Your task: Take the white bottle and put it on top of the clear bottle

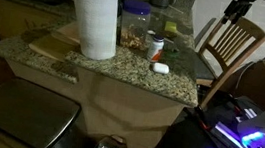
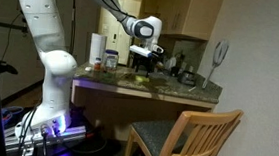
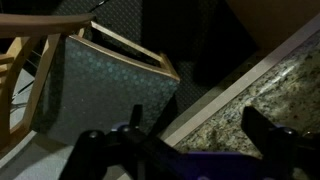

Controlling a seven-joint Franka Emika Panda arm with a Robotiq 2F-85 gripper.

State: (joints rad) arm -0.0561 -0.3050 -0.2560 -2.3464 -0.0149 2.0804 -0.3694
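The white bottle point(image 1: 155, 46), small with an orange-red label, stands upright on the granite counter point(image 1: 123, 73). The clear bottle point(image 1: 135, 26), a wide jar with a blue lid, stands just behind it, beside the paper roll. My gripper point(image 1: 240, 8) hovers in the air off the counter's end, well away from both bottles; it also shows in an exterior view point(image 2: 146, 56). In the wrist view the gripper point(image 3: 185, 145) is open and empty, over the counter's edge point(image 3: 270, 85), with neither bottle in sight.
A tall white paper towel roll point(image 1: 100, 20) stands next to the jar. A small flat white object point(image 1: 160, 68) lies near the counter's front edge. A wooden board point(image 1: 50, 43) lies beside the roll. A wooden chair point(image 1: 231, 45) point(image 3: 100, 80) stands by the counter's end.
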